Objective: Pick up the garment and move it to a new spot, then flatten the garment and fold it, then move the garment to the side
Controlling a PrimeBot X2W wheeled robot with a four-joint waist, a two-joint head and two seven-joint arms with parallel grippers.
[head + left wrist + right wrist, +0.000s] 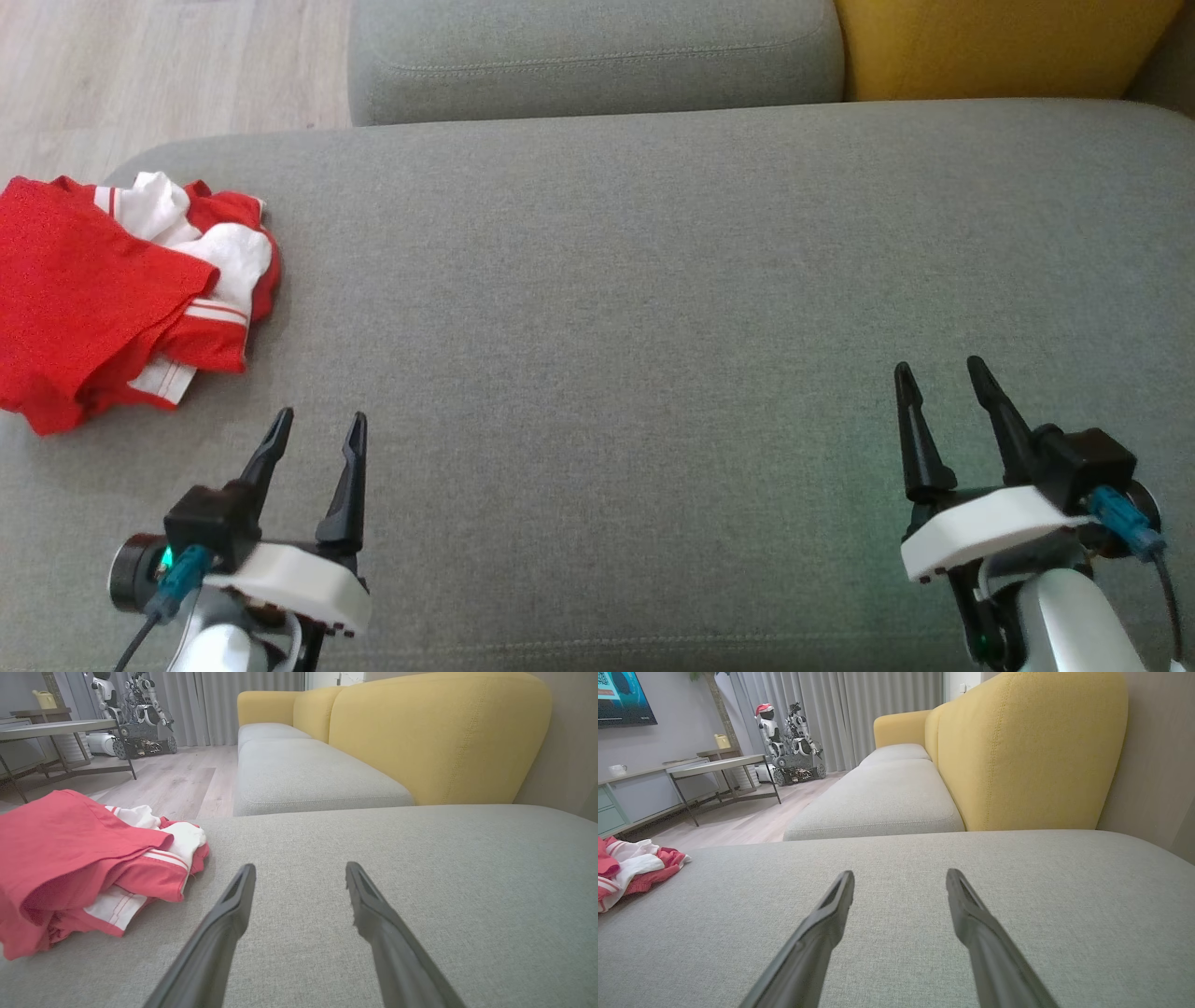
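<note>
I'm keeping both pairs of fingers spread and empty: left gripper near the cushion's front-left corner, right gripper near its front-right. The garment is lying crumpled at the left edge; I'm aiming the left low, for 1 thick fold.

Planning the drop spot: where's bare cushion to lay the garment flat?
Free: the grey cushion from the garment rightward past the right tool, back to the yellow backrest. Crowded: far-left edge, where the garment lies bunched ahead of the left tool.
</note>
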